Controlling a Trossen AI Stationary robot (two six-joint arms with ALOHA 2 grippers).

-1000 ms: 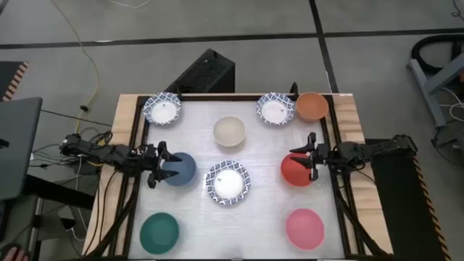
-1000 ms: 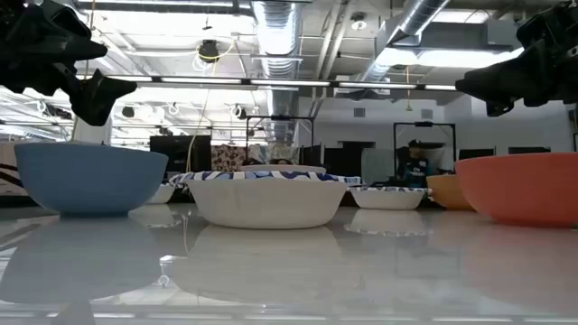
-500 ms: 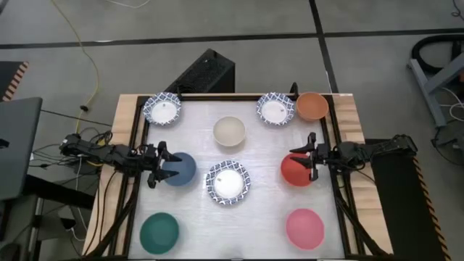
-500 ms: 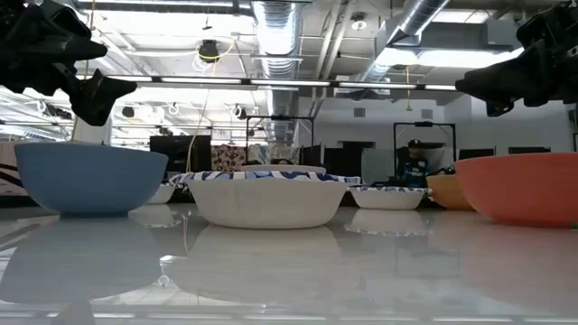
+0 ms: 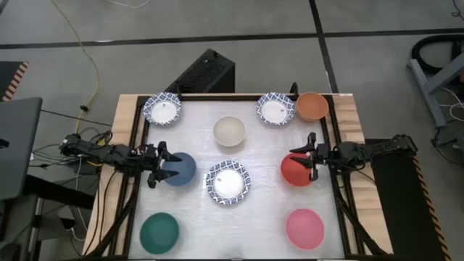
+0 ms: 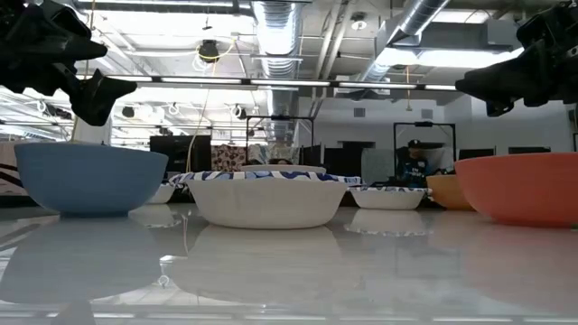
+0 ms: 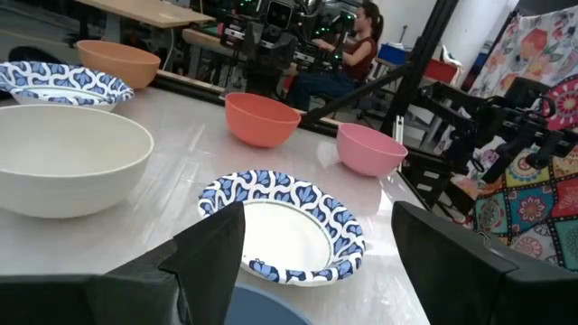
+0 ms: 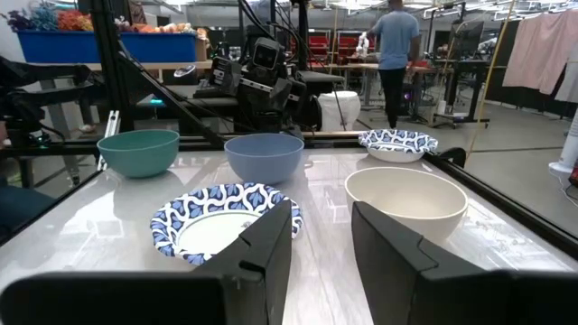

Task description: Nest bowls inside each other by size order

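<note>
Nesting has not begun, judging from above: every bowl sits alone on the desk point(image 5: 196, 116). Along the far edge lie a patterned bowl point(image 5: 162, 109) at left, a second patterned bowl point(image 5: 275, 109) at right, and the orange bowl point(image 5: 312, 106) just beside it. The cream bowl point(image 5: 229, 131) stands mid-desk, with the largest patterned bowl point(image 5: 228, 183) nearer. The green bowl point(image 5: 159, 231) and pink bowl point(image 5: 305, 228) occupy the near corners. The left claw point(image 5: 161, 165) hovers over the slate-blue bowl point(image 5: 181, 169), its fingers spread wide, gripping nothing. The right claw point(image 5: 309, 155) hangs over the red bowl point(image 5: 296, 171), its fingers parted and empty.

Low view: both claws are clear above the bowl rims, so neither bowl is lifted; the slate-blue bowl point(image 6: 88, 177) and red bowl point(image 6: 522, 188) rest on the desk.

Left wrist view: spread fingers point(image 7: 209, 248) frame the central patterned bowl point(image 7: 282, 226), with the slate-blue rim just below them.

Right wrist view: parted fingers point(image 8: 271, 239) hold nothing.

Everything remains: I judge all nine bowls still need stacking by size.
</note>
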